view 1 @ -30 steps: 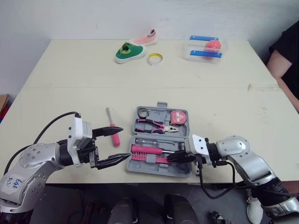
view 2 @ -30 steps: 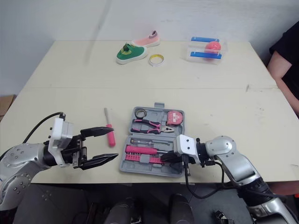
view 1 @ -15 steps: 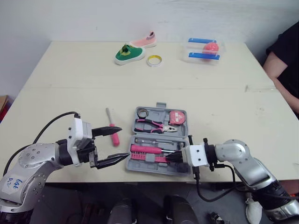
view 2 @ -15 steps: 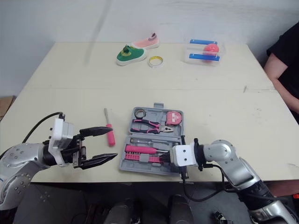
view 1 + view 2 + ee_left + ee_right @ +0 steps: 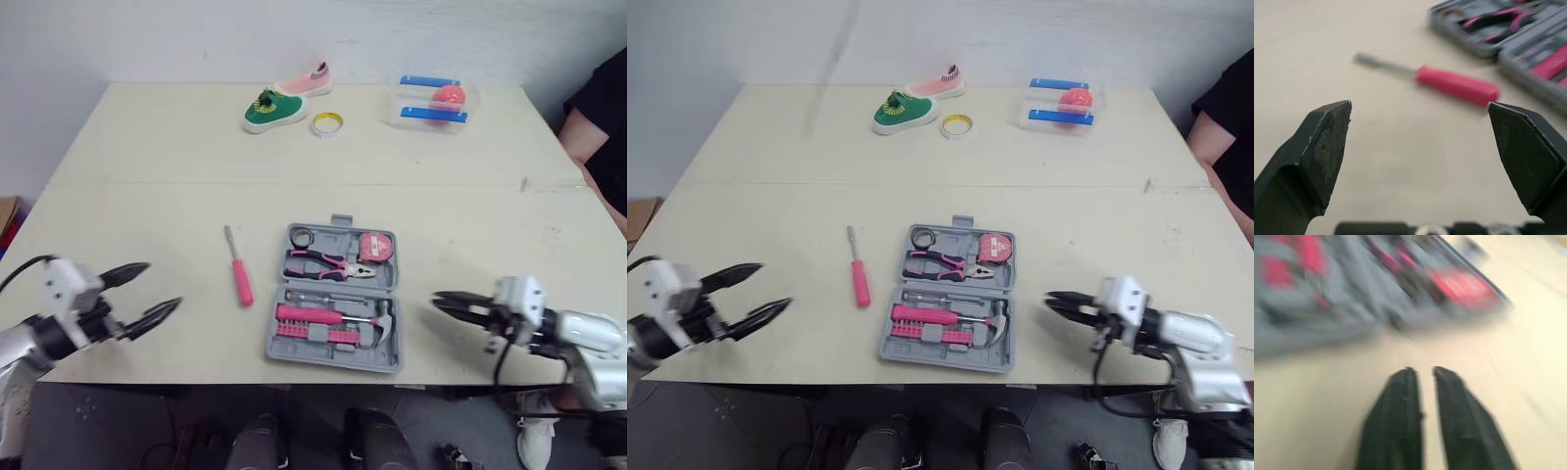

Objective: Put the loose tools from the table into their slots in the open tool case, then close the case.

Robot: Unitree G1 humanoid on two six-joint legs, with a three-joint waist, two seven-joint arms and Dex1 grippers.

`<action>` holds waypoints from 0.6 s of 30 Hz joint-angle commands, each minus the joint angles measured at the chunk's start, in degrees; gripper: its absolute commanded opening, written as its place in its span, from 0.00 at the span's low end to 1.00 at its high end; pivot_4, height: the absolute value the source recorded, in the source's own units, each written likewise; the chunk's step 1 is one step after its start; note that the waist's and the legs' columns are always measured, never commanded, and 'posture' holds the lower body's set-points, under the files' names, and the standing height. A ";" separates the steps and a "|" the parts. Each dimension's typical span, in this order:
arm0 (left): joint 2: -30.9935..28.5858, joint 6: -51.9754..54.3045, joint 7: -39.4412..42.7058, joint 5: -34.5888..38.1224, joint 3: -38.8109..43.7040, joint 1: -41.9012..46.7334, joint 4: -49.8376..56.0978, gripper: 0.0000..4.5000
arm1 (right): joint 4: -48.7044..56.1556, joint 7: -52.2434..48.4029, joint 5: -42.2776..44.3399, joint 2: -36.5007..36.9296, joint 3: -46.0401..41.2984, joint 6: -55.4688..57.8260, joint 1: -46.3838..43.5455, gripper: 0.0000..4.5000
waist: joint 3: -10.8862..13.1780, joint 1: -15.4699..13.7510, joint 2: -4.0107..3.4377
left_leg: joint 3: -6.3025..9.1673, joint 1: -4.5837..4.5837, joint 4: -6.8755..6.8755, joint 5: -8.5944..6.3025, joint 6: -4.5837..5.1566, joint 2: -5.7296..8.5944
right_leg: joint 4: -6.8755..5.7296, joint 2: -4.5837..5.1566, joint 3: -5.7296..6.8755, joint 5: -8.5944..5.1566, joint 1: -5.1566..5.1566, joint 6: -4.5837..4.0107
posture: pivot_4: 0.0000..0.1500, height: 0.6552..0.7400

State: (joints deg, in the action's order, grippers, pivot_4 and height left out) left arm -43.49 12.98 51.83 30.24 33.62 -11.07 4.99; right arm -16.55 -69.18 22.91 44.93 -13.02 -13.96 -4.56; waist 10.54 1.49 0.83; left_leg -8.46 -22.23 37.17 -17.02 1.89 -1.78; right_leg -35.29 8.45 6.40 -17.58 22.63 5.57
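Lying beyond tool case (image 5: 323, 356): green shoe (image 5: 272, 110), tape (image 5: 326, 131)

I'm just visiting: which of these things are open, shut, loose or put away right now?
Grey plastic tool case: open, lying flat on the beige table.
Pink-handled screwdriver: loose on the table, left of the case.
Pink-handled hammer: in its slot.
Pink-handled pliers: in their slot.
Left gripper: open, empty.
Right gripper: shut, empty.
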 commanded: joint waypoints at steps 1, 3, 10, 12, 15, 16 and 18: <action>0.60 -3.08 -1.76 -0.82 6.14 -2.59 -2.38 1.00 | -9.98 2.01 -0.97 2.04 -6.54 -6.92 0.63 0.52 | 0.00 0.10 0.00 | 0.00 0.01 0.00 -0.01 -0.01 -0.01 | 0.00 0.00 0.00 0.00 -0.01 0.00 | 1.00 1.00; 1.00 -4.36 -2.72 -1.54 8.16 -4.16 -3.69 1.00 | -13.76 2.52 -1.36 2.66 -8.13 -8.75 1.04 0.74 | 0.00 0.13 0.00 | 0.00 0.03 0.00 -0.20 -0.33 -0.02 | -0.01 0.01 -0.02 0.00 0.00 0.00 | 1.00 1.00; 3.45 -5.88 -6.39 -1.17 13.83 -8.06 -5.34 1.00 | -23.37 2.32 0.03 4.45 -12.63 -12.72 0.60 0.99 | 0.03 0.21 -0.05 | 0.01 0.07 -0.04 -0.32 -0.14 -0.06 | -0.04 0.03 -0.05 0.00 0.02 -0.01 | 1.00 1.00; 3.45 -4.46 -6.53 -0.51 13.32 -8.21 -4.11 1.00 | -23.55 1.73 0.00 4.42 -12.32 -12.64 -0.14 0.99 | 0.03 0.19 -0.05 | 0.01 0.07 -0.03 -0.32 -0.14 -0.06 | -0.05 0.06 -0.07 0.00 0.02 -0.01 | 1.00 1.00; 4.30 -0.80 -8.79 1.49 12.91 -7.67 0.06 1.00 | -20.95 0.30 1.63 3.05 -11.02 -10.44 -2.85 0.99 | 0.04 0.22 -0.07 | 0.04 0.09 -0.02 -0.31 -0.14 -0.07 | -0.06 0.06 -0.06 0.02 0.00 -0.05 | 1.00 1.00; 4.72 0.17 -9.76 1.86 12.86 -7.53 1.62 1.00 | -19.92 -0.01 1.95 2.57 -10.56 -9.63 -3.53 0.99 | 0.04 0.22 -0.07 | 0.04 0.09 -0.02 -0.31 -0.14 -0.07 | -0.07 0.07 -0.08 0.03 0.00 -0.05 | 1.00 1.00; 5.38 2.84 -11.20 3.09 12.12 -7.69 5.87 1.00 | -17.09 -1.12 1.92 1.80 -8.76 -8.18 -4.32 0.99 | 0.04 0.22 -0.07 | 0.04 0.09 -0.02 -0.30 -0.16 -0.10 | -0.08 0.06 -0.08 0.03 0.01 -0.06 | 1.00 1.00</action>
State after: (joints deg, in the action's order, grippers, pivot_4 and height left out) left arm -38.11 14.40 41.89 31.54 45.23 -18.64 7.04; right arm -36.47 -69.35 23.50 46.83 -22.29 -23.06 -8.62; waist 10.58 1.71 0.76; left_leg -8.42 -22.15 37.13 -17.31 1.72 -1.87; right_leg -35.37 8.51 6.33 -17.55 22.64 5.52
